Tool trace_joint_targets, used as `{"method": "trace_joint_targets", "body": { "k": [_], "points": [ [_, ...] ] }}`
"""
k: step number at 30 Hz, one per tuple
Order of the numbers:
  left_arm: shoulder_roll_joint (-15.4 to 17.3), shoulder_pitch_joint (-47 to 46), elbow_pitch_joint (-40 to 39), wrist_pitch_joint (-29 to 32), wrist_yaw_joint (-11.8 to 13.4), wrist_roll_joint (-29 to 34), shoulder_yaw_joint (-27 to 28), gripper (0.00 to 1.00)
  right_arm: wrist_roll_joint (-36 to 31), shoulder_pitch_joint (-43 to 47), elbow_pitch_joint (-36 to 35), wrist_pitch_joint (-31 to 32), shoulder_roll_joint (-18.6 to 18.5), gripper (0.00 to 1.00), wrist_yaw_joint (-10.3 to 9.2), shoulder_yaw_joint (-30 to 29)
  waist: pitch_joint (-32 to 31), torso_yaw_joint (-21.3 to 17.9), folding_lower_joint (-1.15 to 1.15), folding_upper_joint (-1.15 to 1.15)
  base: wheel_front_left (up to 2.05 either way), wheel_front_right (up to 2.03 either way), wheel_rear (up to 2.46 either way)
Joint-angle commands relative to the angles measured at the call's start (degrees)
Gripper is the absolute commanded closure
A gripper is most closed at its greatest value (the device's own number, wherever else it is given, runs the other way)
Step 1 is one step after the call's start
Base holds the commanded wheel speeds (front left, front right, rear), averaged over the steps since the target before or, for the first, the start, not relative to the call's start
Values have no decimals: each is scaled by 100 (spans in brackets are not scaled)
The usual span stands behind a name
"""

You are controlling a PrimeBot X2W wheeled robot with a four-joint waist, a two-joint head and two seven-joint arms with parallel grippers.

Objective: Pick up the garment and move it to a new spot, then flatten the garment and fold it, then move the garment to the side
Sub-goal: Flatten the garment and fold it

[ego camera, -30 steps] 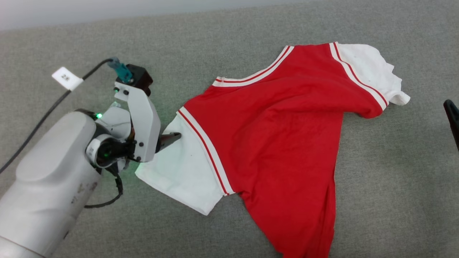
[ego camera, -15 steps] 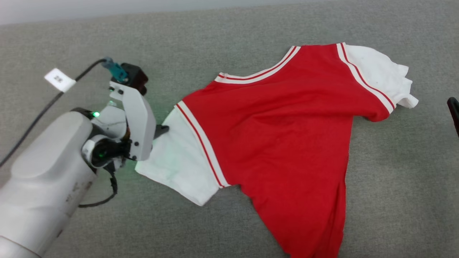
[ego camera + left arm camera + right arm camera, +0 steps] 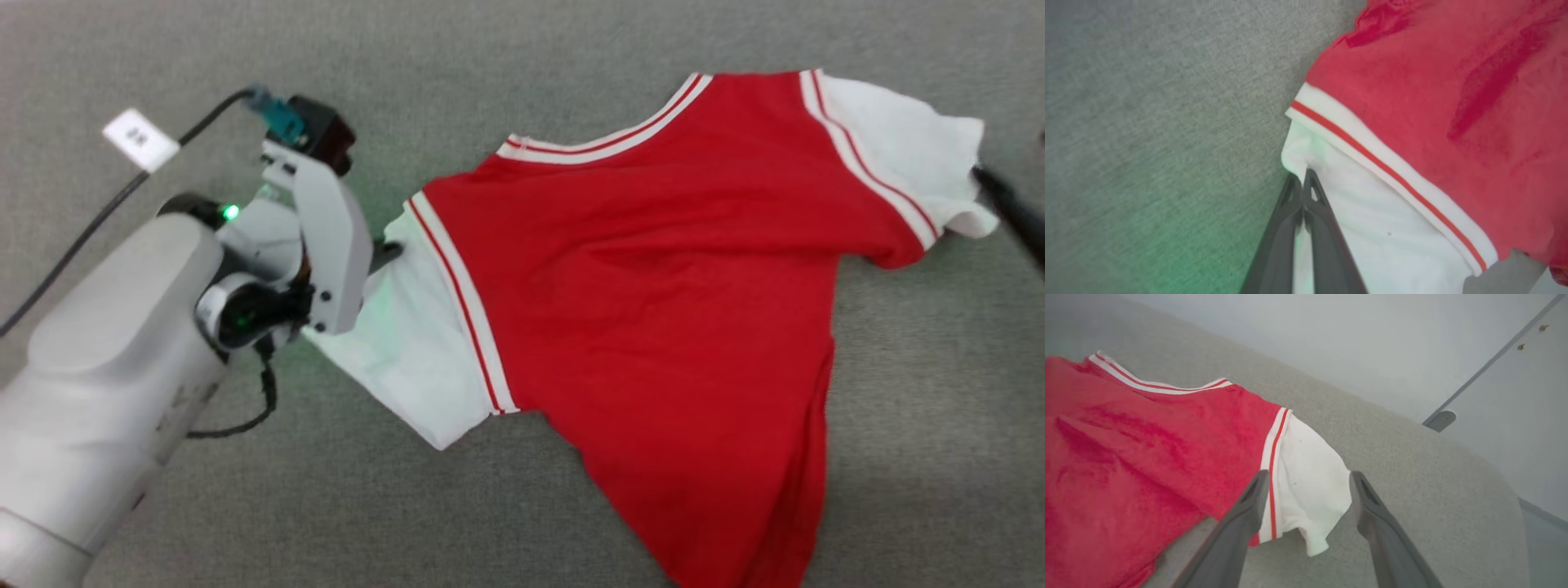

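Note:
The garment (image 3: pixel 653 286) lies print side down on the grey table, red with white short sleeves and red-white striped trim. My left gripper (image 3: pixel 385 251) is at its left sleeve. In the left wrist view the two dark fingers meet at the sleeve's edge, and the left gripper (image 3: pixel 1301 181) is shut on the white cloth of the garment (image 3: pixel 1453 81). My right gripper (image 3: pixel 1308 475) hovers open over the right sleeve of the garment (image 3: pixel 1147 449), one finger on each side of it. One dark right fingertip (image 3: pixel 1008 211) shows blurred beside that sleeve.
A black cable with a white label (image 3: pixel 140 139) trails from the left wrist across the table. In the right wrist view the table's rounded corner (image 3: pixel 1494 469) lies close behind the right sleeve, with a pale wall and floor beyond it.
The left gripper has shut on the left sleeve's edge. The head camera has tilted down, so the whole picture has shifted. The right gripper's finger has come in next to the right sleeve.

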Motion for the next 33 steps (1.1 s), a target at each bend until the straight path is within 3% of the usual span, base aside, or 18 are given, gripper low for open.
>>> {"method": "trace_joint_targets", "body": {
  "k": [1, 11, 20, 21, 22, 23, 24, 29, 33],
  "points": [
    [-79, -56, -10, 15, 12, 48, -82, 100, -55, -372, 202, 155, -130, 0, -6, 214, 310, 211, 0, 0, 0, 0, 0],
    [-337, -491, -248, -207, 20, 140, -395, 100, 375, -2650, 1519, 732, -659, 0, -6, 2156, 1063, 776, 0, 0, 0, 0, 0],
    [-347, -607, -500, -405, 50, 166, -705, 100, 1090, -3540, 2045, 670, -746, 0, -2, 3737, 1319, 985, 0, 0, 0, 0, 0],
    [-337, -612, -522, -403, 54, 158, -732, 100, 1193, -3585, 2049, 660, -746, 7, 0, 3889, 1318, 986, 0, 0, 0, 0, 0],
    [-327, -621, -551, -411, 54, 154, -766, 100, 1273, -3646, 2070, 651, -767, 59, 1, 4030, 1319, 983, 0, 0, 0, 0, 0],
    [-316, -625, -577, -426, 54, 146, -778, 100, 1353, -3678, 2116, 643, -785, 85, 1, 4147, 1320, 975, 0, 0, 0, 0, 0],
    [-313, -632, -600, -439, 54, 129, -783, 100, 1438, -3712, 2171, 633, -796, 100, -1, 4283, 1318, 968, 0, 0, 0, 0, 0],
    [-357, -626, -621, -625, 53, -8, -742, 100, 1754, -3919, 2353, 384, -828, 100, -6, 4750, 1208, 926, 0, 0, 0, 0, 0],
    [-353, -597, -571, -1018, 47, -171, -576, 100, 2023, -4197, 2668, -260, -728, 100, -8, 4618, 960, 891, 0, 0, 0, 0, 0]
  ]
}}
